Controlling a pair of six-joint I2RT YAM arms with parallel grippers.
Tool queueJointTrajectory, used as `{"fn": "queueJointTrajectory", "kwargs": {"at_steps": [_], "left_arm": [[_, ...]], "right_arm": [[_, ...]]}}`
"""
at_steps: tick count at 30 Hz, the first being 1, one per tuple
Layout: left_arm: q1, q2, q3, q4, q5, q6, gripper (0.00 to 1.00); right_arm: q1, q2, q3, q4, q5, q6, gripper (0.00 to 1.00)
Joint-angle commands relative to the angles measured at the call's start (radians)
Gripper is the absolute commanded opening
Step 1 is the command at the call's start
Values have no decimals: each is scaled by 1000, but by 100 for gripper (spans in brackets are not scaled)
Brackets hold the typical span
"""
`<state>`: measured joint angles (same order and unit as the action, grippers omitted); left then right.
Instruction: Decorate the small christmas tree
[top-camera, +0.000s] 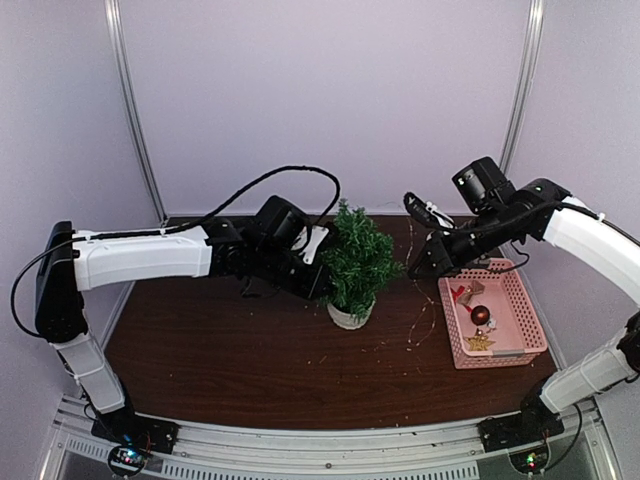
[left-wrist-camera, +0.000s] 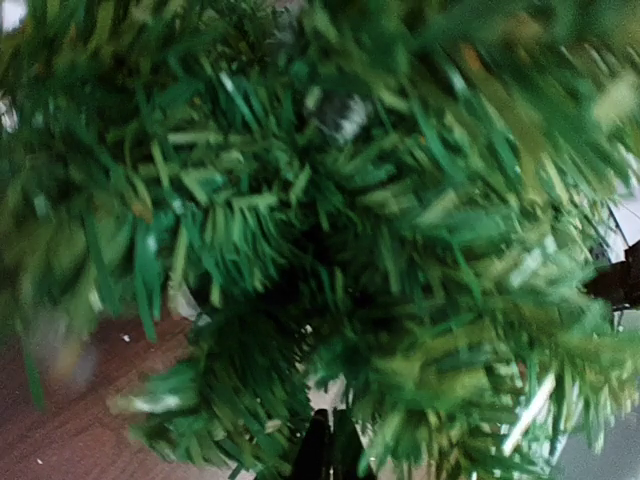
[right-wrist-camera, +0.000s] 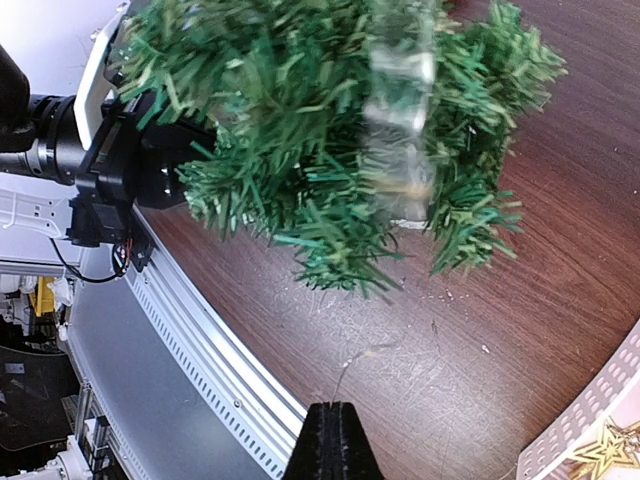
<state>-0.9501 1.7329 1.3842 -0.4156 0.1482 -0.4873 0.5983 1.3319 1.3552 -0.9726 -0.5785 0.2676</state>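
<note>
- small christmas tree (top-camera: 355, 262), table centre: likely light, tippy; needles soft; grip by white pot (top-camera: 350, 317).
- left gripper (left-wrist-camera: 325, 442): closed, in foliage.
- right gripper (right-wrist-camera: 328, 435): pinching thin wire strand (right-wrist-camera: 350, 360).

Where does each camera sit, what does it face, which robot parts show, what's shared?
Top external: above and behind, looking down on the table; left arm and right arm show.
Left wrist: buried in the small christmas tree; shut left gripper below.
Right wrist: faces tree and table; right gripper shut on thin wire, left arm.
Shared: tree.
</note>
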Motion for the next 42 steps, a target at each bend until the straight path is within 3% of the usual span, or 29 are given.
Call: {"fn": "queueJointTrajectory", "kwargs": {"at_steps": [1,6,12,17,21,29,35,42], "left_arm": [[-4,-48,-19,57,-91,40,1],[-3,-87,-24,38,-104,57,26],[-4,-204,-108,39,-110,75,45],[-3,-325,-201,58,-112,103,55],[-19,-360,-214,113,-45,173,57],[-143,-249,-114,200,147,329,57],[-169,-190,-72,268,203,339,60],[-231,-154,-71,358,113,371,61]], "right_arm": [[10,34,44,16,13,1,0],[14,50,52,25,5,-3,0],[14,66,40,28,3,-7,0],[13,47,6,44,-2,-8,0],[14,31,-9,61,-8,-6,0],[18,17,-12,63,1,12,0],[28,6,-26,117,9,59,0],[52,-4,-62,255,-10,165,0]]}}
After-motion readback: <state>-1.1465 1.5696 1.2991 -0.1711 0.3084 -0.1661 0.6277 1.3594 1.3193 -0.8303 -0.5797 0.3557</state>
